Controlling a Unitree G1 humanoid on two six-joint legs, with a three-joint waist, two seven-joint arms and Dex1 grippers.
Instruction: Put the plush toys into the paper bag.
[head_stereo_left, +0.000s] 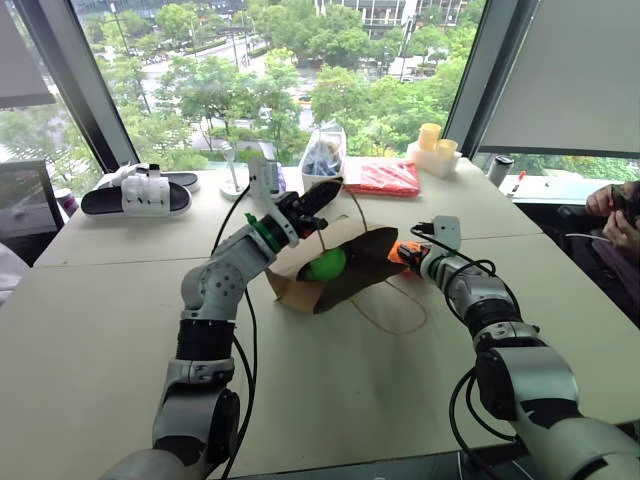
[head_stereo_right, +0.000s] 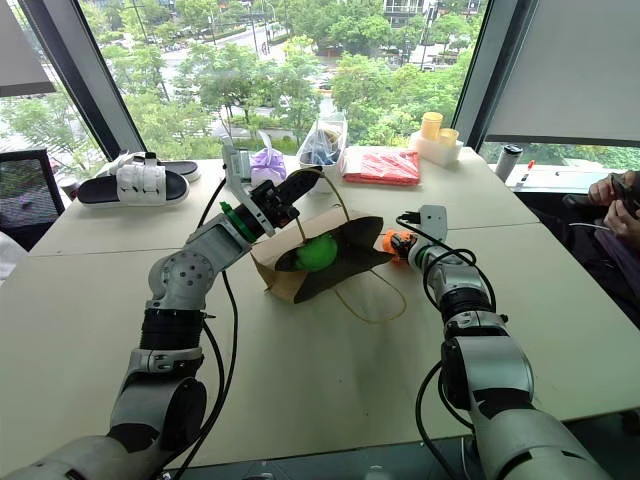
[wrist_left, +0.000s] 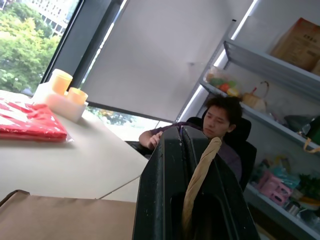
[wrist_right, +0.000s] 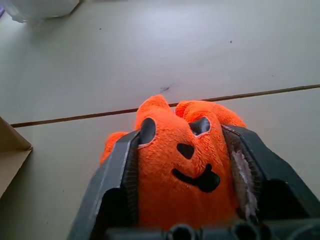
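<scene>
Pale table (head_stereo_left: 330, 400) (window-side), possibly seamed, cluttered.

Plush toys: two, orange (wrist_right: 182, 165), green (head_stereo_left: 326, 264). Paper bag (head_stereo_left: 350, 270): one. Sandals (head_stereo_left: 135, 198): two.

Left arm: raised, forearm reaching forward and up toward the robot's right.
Left gripper (head_stereo_left: 322, 196): fingers pressed together on a thin tan twisted-cord handle (wrist_left: 199, 176).
Right arm: stretched forward, low over the worktop.
Right gripper (wrist_right: 183, 165): fingers either side of a bright orange plush toy (wrist_right: 181, 170), touching it.
</scene>
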